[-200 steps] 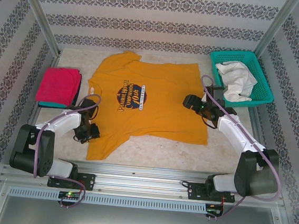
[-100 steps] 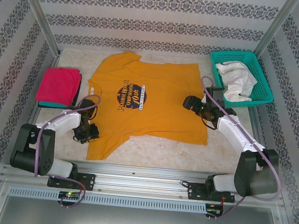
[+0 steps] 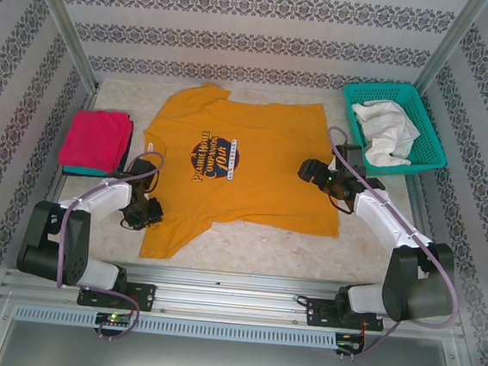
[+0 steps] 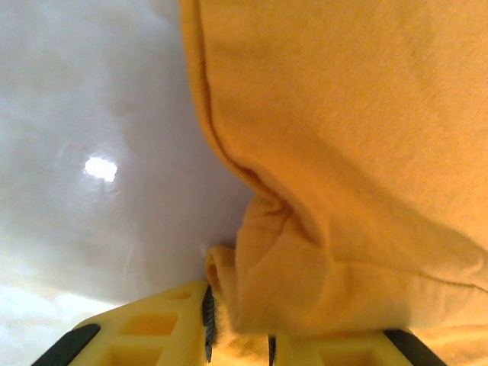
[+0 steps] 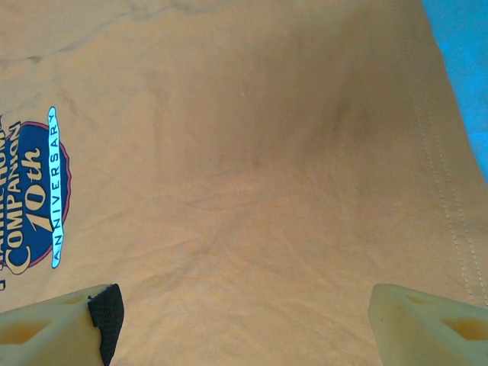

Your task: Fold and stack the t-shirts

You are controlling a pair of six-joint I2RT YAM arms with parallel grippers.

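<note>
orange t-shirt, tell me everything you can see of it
The mustard-orange t-shirt is soft knit cloth, spread face up and lightly wrinkled on the pale table. Its collar is toward the left arm's side and its stitched hem toward the right. The chest bears a dark round logo with gold lettering. The left gripper is closing on a bunched fold at the shirt's near left edge. The right gripper hovers open over the cloth near the hem.
</note>
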